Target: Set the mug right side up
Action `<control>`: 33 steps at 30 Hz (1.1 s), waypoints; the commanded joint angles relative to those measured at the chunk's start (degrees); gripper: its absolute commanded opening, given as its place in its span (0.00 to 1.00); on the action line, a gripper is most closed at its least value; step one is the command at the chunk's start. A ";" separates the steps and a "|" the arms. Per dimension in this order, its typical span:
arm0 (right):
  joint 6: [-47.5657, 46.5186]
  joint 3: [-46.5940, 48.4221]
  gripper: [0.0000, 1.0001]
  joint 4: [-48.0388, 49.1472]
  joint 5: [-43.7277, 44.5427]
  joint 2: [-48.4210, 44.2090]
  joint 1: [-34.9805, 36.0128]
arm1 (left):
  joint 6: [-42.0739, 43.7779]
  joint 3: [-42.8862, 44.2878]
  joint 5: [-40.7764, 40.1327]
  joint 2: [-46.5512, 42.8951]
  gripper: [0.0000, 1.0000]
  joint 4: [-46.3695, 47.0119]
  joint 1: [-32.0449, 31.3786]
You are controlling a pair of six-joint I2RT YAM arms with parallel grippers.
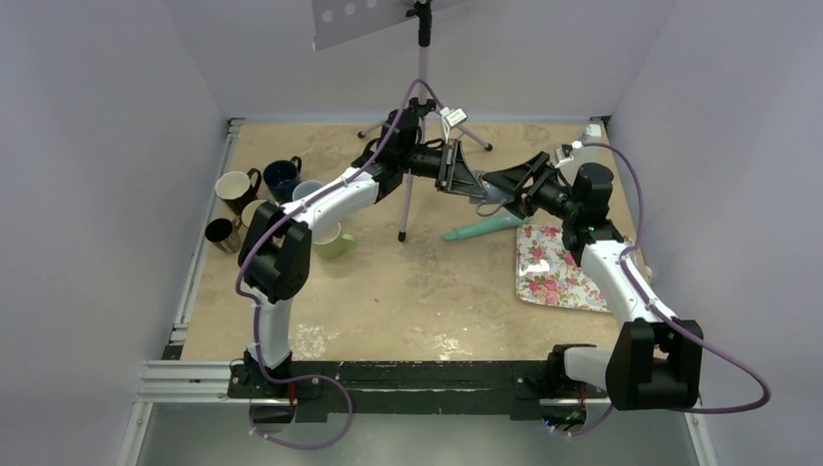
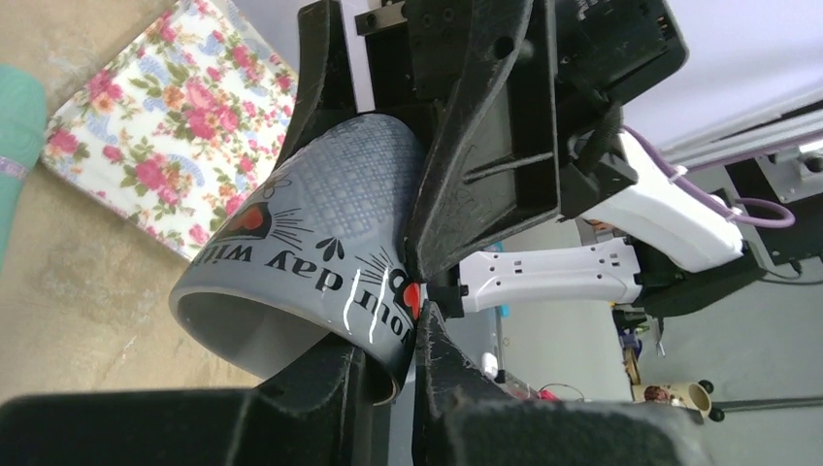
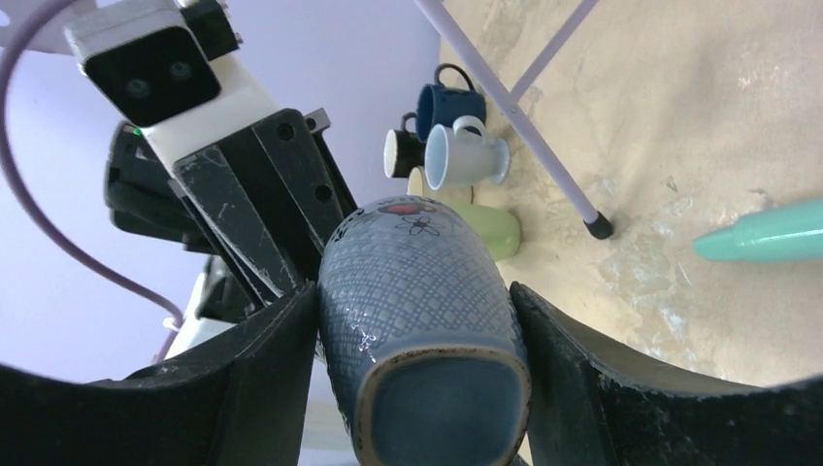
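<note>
Sandy tabletop (image 1: 417, 291), spare mugs (image 1: 254, 199) at left. Mid-air at centre, left gripper (image 2: 403, 338) seems pinched on the rim of the grey mug (image 2: 320, 223), held sideways; right gripper (image 3: 417, 320) clamps its body. Handover step: next, right should let go so left can rotate it upright.

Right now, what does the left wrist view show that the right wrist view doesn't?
Only the left wrist view shows the mug's open rim with its printed lettering, and the floral tray on the table. Only the right wrist view shows the mug's flat base, the spare mugs grouped on the table, and a tripod leg. Both show the blue-grey mug held off the table, the left fingers at its rim and the right fingers clasping its body.
</note>
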 commanded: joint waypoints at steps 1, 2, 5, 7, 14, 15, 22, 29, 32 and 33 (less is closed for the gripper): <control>-14.33 8.82 0.51 -14.59 6.45 2.15 0.96 | 22.94 9.57 -7.27 -0.58 0.00 -31.04 -0.64; -16.94 10.47 0.60 -18.99 8.55 2.46 0.93 | 29.02 11.79 -10.14 -0.69 0.00 -37.81 -0.72; -21.20 13.79 0.85 -26.64 14.45 2.20 0.92 | 43.16 17.87 -17.74 -0.79 0.00 -52.32 -0.66; -22.97 15.30 0.87 -29.67 18.35 1.54 0.82 | 49.85 21.63 -20.18 -0.93 0.00 -61.62 -0.64; -26.91 17.92 0.88 -33.38 26.14 -0.70 0.84 | 70.36 31.50 -29.74 -2.52 0.00 -88.75 -0.60; -27.73 18.39 0.88 -34.13 26.60 -0.69 0.89 | 72.76 31.57 -32.91 -3.14 0.00 -92.17 -0.56; -34.52 19.39 0.88 -39.59 31.51 -1.24 0.80 | 82.07 20.19 -50.62 -16.71 0.00 -101.92 3.38; -36.60 16.36 0.88 -37.37 32.80 -2.60 0.88 | 84.49 -0.37 -59.15 -31.28 0.00 -104.88 17.56; -37.04 14.98 0.88 -34.85 31.47 -3.08 0.84 | 85.24 -8.67 -60.03 -35.86 0.00 -101.74 24.22; -37.08 14.63 0.88 -34.05 31.30 -3.22 0.89 | 85.54 -11.62 -60.23 -37.04 0.00 -99.79 26.18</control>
